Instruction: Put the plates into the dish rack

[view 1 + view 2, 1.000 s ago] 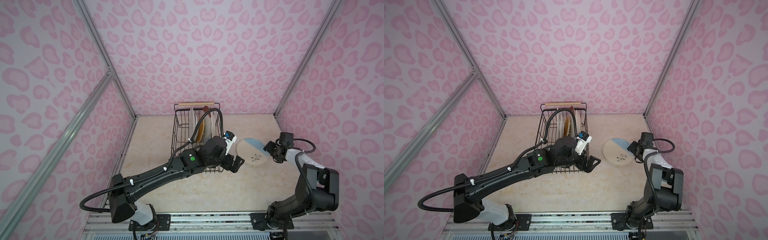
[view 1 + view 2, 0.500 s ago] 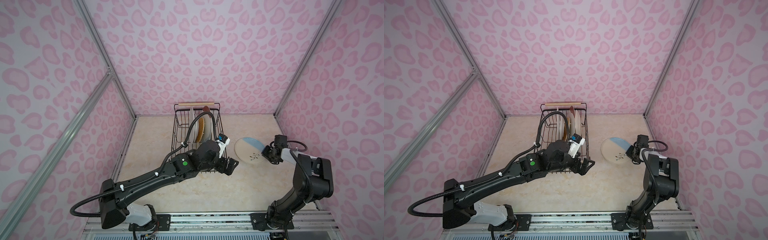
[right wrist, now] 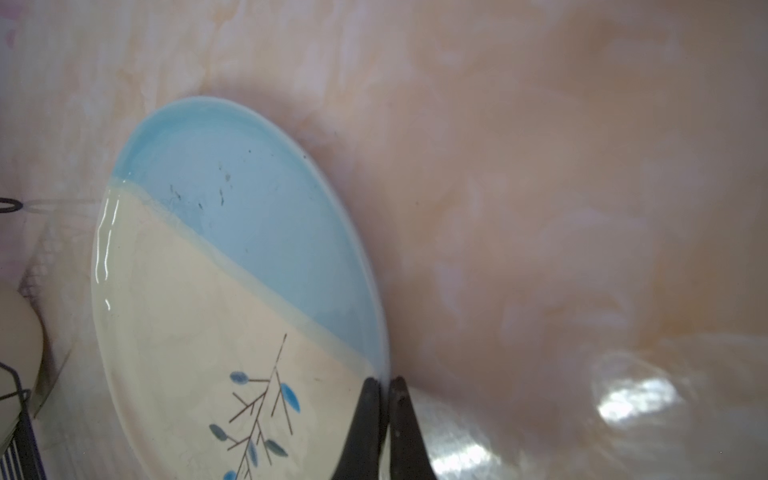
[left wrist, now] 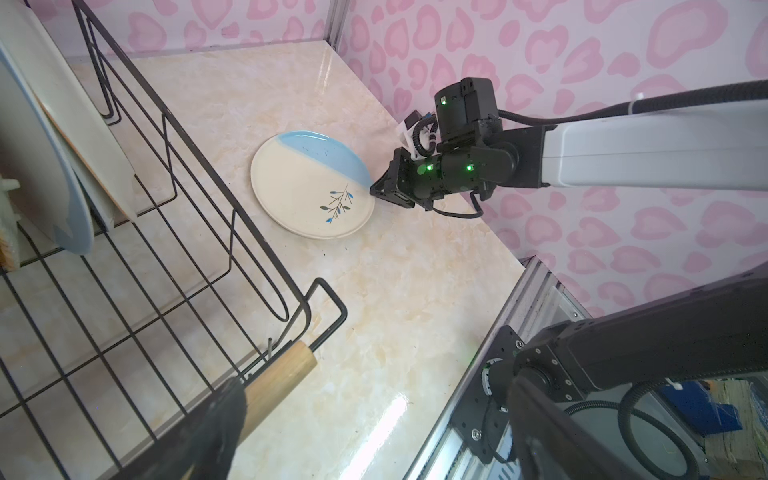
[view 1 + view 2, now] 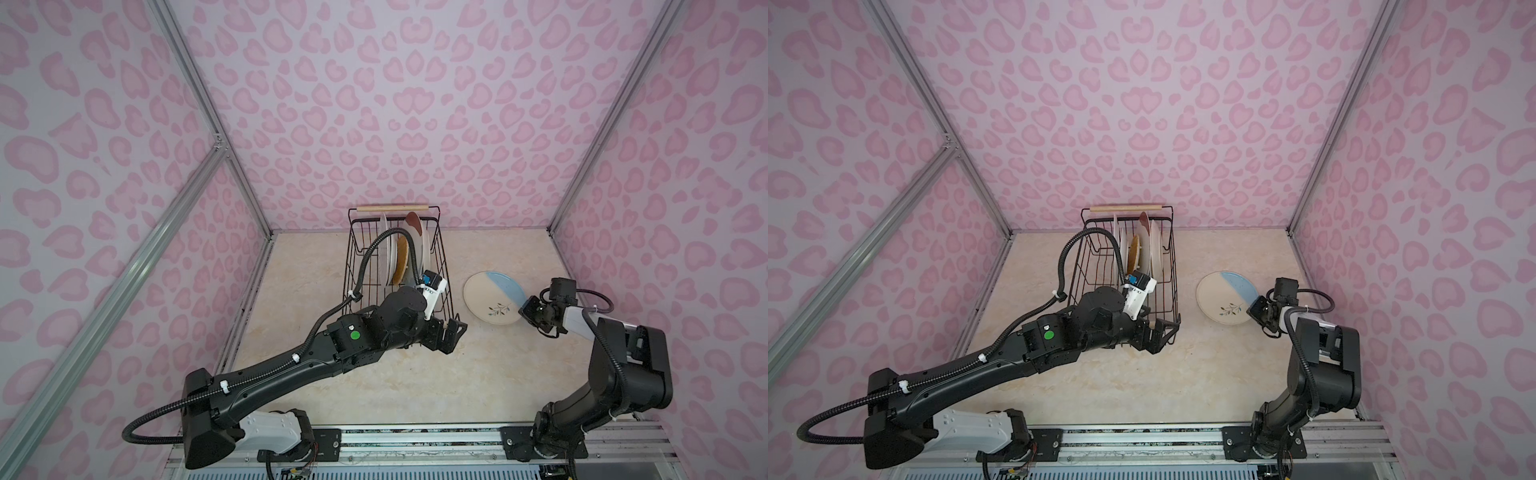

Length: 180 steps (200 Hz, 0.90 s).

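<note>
Right gripper (image 3: 385, 380): jaws pinched to a narrow slit on the rim of the plate (image 3: 232, 291), one finger on the glazed face, the other outside its edge. The grip takes only the point of the rim nearest the gripper. Plate: cream and blue with a sprig, lying on the table (image 5: 415, 386) straight ahead of the fingertips, not yet racked; whether its gripped edge is raised cannot be told. Rack (image 5: 442, 266): beyond the plate from the gripper and just apart from it, with racked plates (image 5: 420, 249) standing on edge at its far end and bare slots toward the near handle (image 4: 282, 374). Left gripper (image 5: 453, 336): jaws wide, holding nothing, at that near handle, across the plate from the right gripper. Hazards, as judged: a hold on so little of a slick rim may let the plate swing or slide out once its weight leaves the table. The free edge may drag and twist the plate in the jaws. If it is tipped upright too late, it could strike the rack's side wire or knock the racked plates. The left arm and its cable (image 5: 363, 266) crowd the rack, so a crossing path risks collision.
</note>
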{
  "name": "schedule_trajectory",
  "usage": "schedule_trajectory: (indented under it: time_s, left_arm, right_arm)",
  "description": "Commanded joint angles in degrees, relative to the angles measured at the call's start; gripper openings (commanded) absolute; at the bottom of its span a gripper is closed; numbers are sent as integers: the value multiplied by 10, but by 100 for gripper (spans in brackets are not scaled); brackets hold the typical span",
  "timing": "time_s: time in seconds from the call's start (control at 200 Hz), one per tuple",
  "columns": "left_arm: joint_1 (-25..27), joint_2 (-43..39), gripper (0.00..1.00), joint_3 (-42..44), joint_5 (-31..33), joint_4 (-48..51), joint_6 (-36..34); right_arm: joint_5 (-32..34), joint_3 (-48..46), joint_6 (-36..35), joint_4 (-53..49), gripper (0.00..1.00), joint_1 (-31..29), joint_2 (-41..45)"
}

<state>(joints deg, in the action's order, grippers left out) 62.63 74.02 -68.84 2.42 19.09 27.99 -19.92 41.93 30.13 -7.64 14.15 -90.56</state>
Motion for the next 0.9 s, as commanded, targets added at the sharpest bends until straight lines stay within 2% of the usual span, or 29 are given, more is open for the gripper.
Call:
schedule_trajectory:
  time_s: [0.0, 0.215, 0.4, 0.675, 0.895]
  left_arm:
    - [-1, 5, 100, 5, 3, -27, 0]
    - [-1, 23, 100, 1, -11, -34, 2]
    - [3, 44, 100, 0, -62, -59, 20]
    - [53, 125, 99, -71, -79, -78, 26]
    - [87, 197, 99, -99, -54, -150, 107]
  right_arm:
    - [-34, -24, 4, -46, 0, 3, 33]
    - [-83, -61, 28, -21, 0, 21, 94]
    - [-120, -89, 55, 22, 0, 42, 109]
    - [-153, -106, 97, 56, 0, 67, 121]
    - [-149, -105, 113, 46, 0, 80, 138]
